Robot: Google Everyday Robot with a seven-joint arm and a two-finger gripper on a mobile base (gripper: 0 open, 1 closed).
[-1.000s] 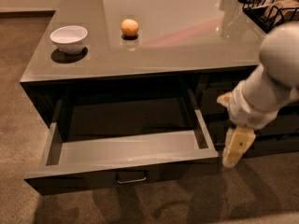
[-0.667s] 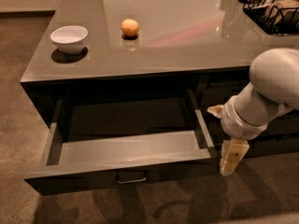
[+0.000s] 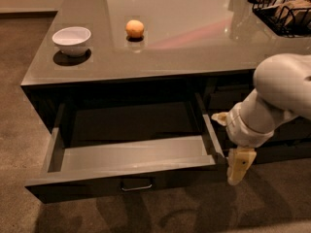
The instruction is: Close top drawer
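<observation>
The top drawer (image 3: 131,178) stands pulled far out of the dark cabinet at the lower left. Its front is dark with a small metal bar handle (image 3: 136,186). Its grey inner walls and floor show, and nothing lies in it. My gripper (image 3: 238,166) hangs from the white arm (image 3: 277,98) just right of the drawer's front right corner, pointing down toward the floor. It is close beside the drawer front, and I cannot tell if it touches it.
On the grey countertop (image 3: 194,47) stand a white bowl (image 3: 72,39) at the left and an orange fruit (image 3: 135,28) in the middle. A black wire basket (image 3: 284,8) sits at the back right. Other dark drawer fronts (image 3: 228,96) lie behind the arm. Brown carpet (image 3: 19,106) surrounds the cabinet.
The arm and gripper have moved down, beside the drawer's front right corner. The drawer stands as far out as before.
</observation>
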